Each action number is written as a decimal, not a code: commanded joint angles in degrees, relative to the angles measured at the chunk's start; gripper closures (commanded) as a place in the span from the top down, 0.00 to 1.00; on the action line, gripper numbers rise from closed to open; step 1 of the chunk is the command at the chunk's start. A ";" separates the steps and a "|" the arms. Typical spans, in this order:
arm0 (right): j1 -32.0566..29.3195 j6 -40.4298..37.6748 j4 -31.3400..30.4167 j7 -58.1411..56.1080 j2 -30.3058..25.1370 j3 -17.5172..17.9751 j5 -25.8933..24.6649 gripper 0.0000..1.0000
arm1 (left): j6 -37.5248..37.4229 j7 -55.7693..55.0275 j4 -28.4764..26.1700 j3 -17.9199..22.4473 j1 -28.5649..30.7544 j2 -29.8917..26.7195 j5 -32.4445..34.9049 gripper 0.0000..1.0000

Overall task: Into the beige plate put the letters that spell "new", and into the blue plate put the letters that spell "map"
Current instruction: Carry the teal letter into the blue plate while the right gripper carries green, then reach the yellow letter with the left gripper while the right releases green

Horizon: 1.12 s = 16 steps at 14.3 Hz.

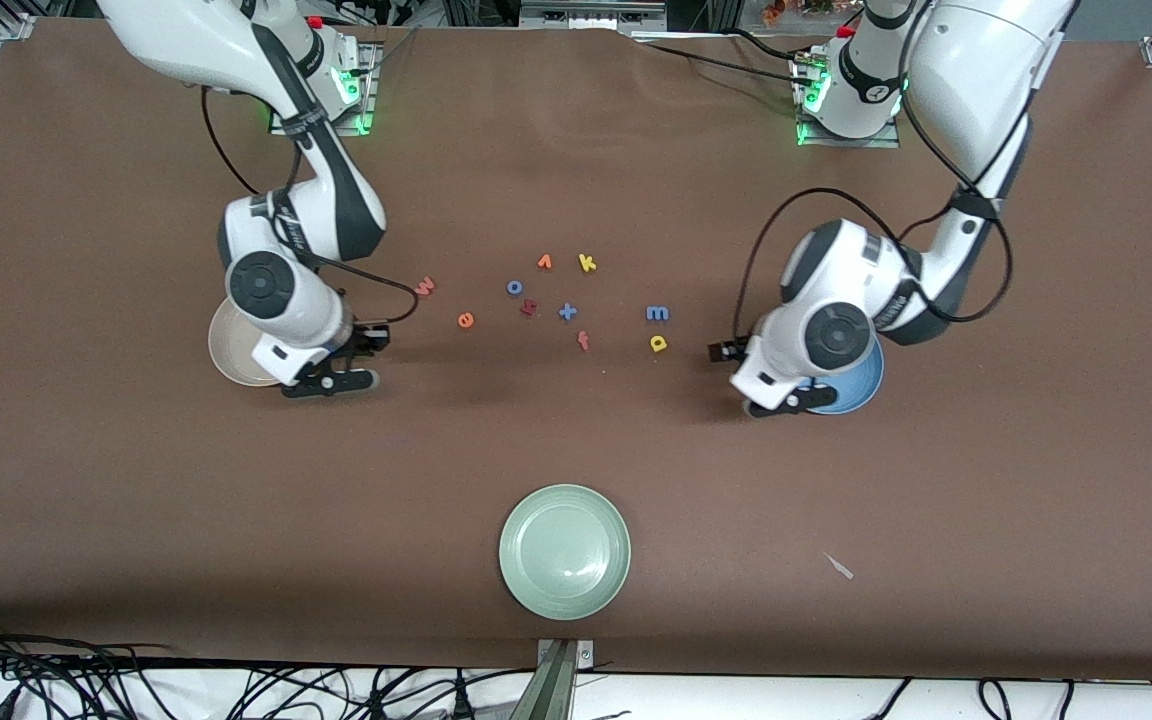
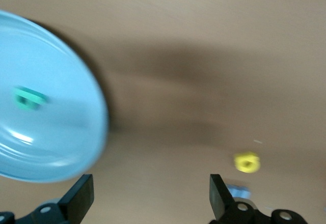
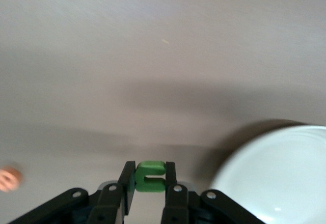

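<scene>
Two grippers hang low over the brown table. The right gripper is clamped on the green "n", just beside the beige plate at 9 o'clock on the table. The left gripper is spread wide apart beside the blue plate at 3 o'clock, and the teal "a" lies in that plate. The blue "m", yellow "p", orange "e" and pinkish-red "w" lie on the table near the middle. The pale green plate sits at 6 o'clock.

Teal "a" lies in the blue plate; green "n" is held near the beige plate.
</scene>
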 commanded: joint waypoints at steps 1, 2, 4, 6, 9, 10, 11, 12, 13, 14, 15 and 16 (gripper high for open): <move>0.16 6.05 -9.64 -8.61 -5.55 -4.62 0.00 0.20 | 5.36 -5.78 1.34 -0.36 -3.90 3.01 0.53 1.00; 0.07 7.99 -11.23 -11.51 -5.56 -6.29 0.09 0.20 | 7.39 -8.06 1.34 -0.28 -5.39 3.89 0.53 1.00; 0.07 10.81 -13.08 -13.21 -5.56 -7.45 0.17 0.21 | 9.95 -9.05 0.55 -0.28 -6.64 4.95 0.80 1.00; 0.07 10.82 -13.26 -13.12 -5.29 -8.50 0.26 0.32 | 11.88 -9.14 0.46 -0.28 -7.60 6.35 1.32 1.00; 0.16 7.85 -12.83 -6.83 -6.25 -8.68 0.96 1.00 | 13.03 -9.40 0.02 -0.28 -7.87 7.50 1.24 0.99; 0.25 6.52 -12.83 -2.27 -7.22 -8.16 0.96 1.00 | 13.12 -9.40 -0.24 -0.28 -7.87 7.68 1.24 0.94; 0.59 5.99 -12.83 3.09 -7.83 -6.94 0.96 1.00 | 13.21 -9.58 -0.33 -0.19 -7.87 7.76 1.24 0.88; 0.60 5.81 -12.83 8.71 -8.28 -5.01 0.96 1.00 | 13.29 -9.84 -0.33 -0.19 -7.87 8.03 1.24 0.80; 0.60 5.72 -13.00 12.94 -8.63 -3.86 0.96 1.00 | 13.56 -10.63 -0.33 -0.28 -7.87 8.29 1.24 0.76; 0.60 5.37 -13.09 17.94 -9.15 -2.37 0.96 1.00 | 15.13 -11.76 -0.33 -0.19 -7.96 8.73 1.24 0.76; 0.60 4.67 -13.18 22.95 -9.59 -0.70 0.96 1.00 | 15.75 -12.73 -0.42 -0.28 -8.13 9.08 1.24 0.76; 0.60 4.58 -13.44 28.31 -10.12 1.40 0.96 1.00 | 15.76 -13.00 -0.42 -0.28 -8.22 9.17 1.24 0.75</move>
